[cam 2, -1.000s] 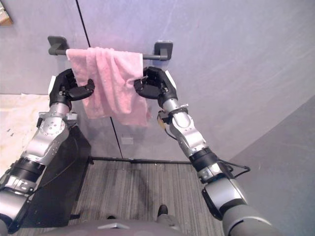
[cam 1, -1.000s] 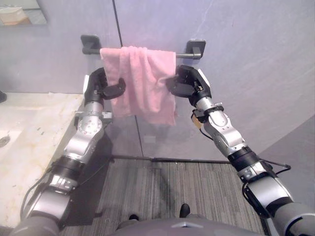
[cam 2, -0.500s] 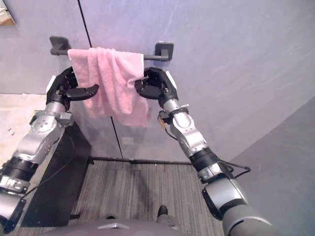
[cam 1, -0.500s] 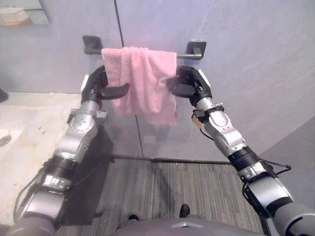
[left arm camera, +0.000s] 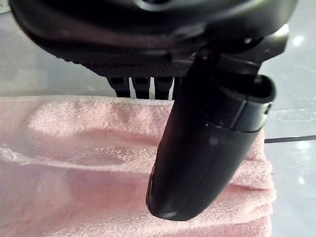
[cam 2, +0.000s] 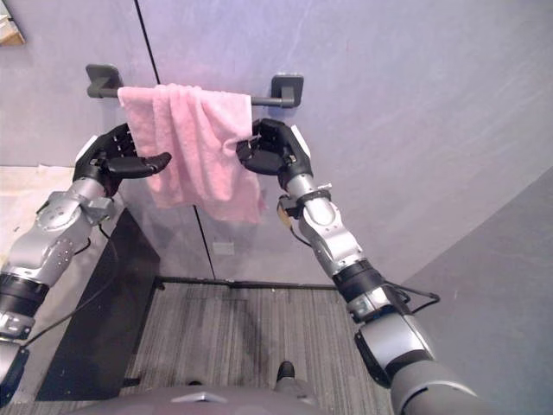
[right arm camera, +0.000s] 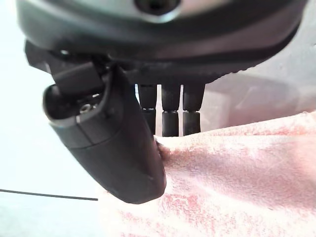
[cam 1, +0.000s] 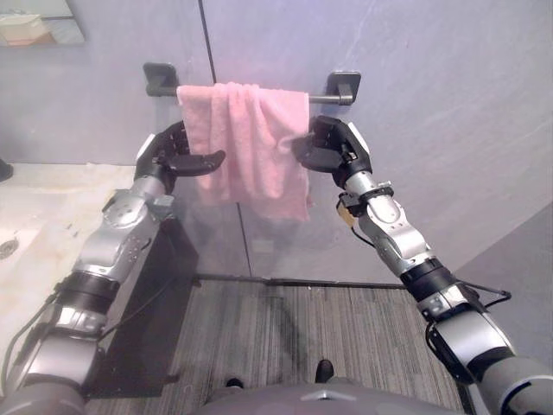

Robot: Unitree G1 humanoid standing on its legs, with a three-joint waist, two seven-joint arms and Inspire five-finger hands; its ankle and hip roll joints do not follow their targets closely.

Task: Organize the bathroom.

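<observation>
Pinching the pink towel's [cam 1: 255,143] right edge betw thumb and fingers of my right hand [cam 1: 327,147], I hold it beside the bar's right bracket; my left hand [cam 1: 177,156] sits at the left edge, fingers behind the cloth, thumb out in front, not clamped. Towel hangs bunched over the wall bar [cam 1: 321,98] above the floor [cam 1: 285,328]. Risk, imo: pulling from one side only could drag it off the bar.
</observation>
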